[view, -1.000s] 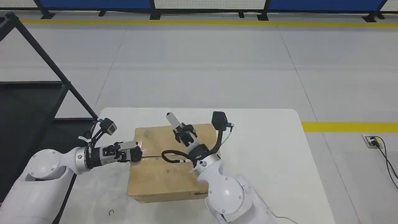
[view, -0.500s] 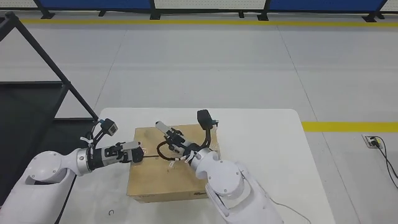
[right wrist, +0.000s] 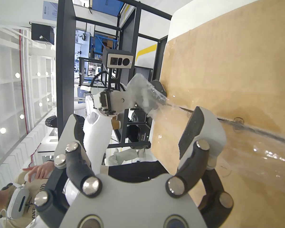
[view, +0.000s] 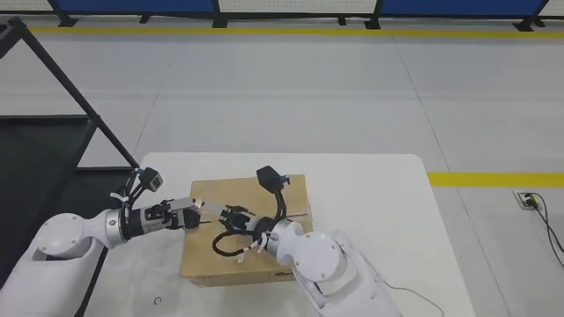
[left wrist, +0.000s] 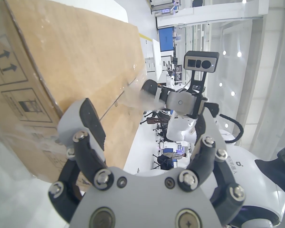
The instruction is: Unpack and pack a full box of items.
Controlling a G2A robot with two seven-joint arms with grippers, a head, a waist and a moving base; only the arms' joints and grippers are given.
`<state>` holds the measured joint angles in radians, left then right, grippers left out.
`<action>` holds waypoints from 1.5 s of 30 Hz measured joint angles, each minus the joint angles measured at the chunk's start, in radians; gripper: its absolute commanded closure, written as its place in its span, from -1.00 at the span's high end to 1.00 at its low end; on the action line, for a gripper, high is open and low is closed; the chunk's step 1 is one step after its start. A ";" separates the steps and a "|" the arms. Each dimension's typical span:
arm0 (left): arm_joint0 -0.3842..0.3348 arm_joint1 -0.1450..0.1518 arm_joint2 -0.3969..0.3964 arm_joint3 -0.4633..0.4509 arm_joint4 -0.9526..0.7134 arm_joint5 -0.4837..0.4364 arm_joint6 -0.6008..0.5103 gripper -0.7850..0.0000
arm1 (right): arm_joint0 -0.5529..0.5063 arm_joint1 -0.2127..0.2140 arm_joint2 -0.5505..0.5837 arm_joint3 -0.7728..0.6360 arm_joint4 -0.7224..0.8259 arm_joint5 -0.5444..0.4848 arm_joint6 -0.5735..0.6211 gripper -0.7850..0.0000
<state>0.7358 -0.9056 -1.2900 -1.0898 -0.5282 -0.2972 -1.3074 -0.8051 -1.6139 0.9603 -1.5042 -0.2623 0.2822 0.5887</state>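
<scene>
A closed cardboard box lies on the white table. My left gripper is at the box's left edge by the centre seam. In its own view its fingers stand wide apart, so the gripper is open. Crumpled clear tape clings around this gripper, and a strip stretches from it back onto the seam. My right gripper hovers over the box top just beside it, open, with one finger near the lifted strip.
A black metal rack stands left of the table. A small black ring lies on the table near the front left. The table's right half is bare white surface.
My right gripper has swung from the far part of the box top toward the left edge, ending close to the left gripper. The left gripper has barely moved.
</scene>
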 measured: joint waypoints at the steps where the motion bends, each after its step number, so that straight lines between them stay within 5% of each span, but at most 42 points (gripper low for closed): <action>1: -0.001 0.000 0.001 0.001 -0.001 -0.001 -0.001 1.00 | -0.003 0.001 0.000 -0.004 -0.007 -0.002 0.003 1.00; 26: 0.017 0.012 -0.051 -0.024 -0.053 0.005 -0.022 1.00 | -0.007 -0.009 0.010 0.021 0.046 -0.035 -0.103 1.00; 40: 0.141 0.060 -0.195 -0.069 -0.060 0.083 -0.157 1.00 | -0.011 -0.007 0.038 0.033 0.072 -0.061 -0.115 1.00; 45: 0.161 0.069 -0.190 -0.096 0.038 0.101 -0.113 1.00 | -0.011 -0.007 0.049 0.033 0.085 -0.074 -0.121 1.00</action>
<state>0.8965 -0.8368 -1.4805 -1.1855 -0.4897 -0.1963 -1.4208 -0.8162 -1.6205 1.0095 -1.4716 -0.1769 0.2081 0.4680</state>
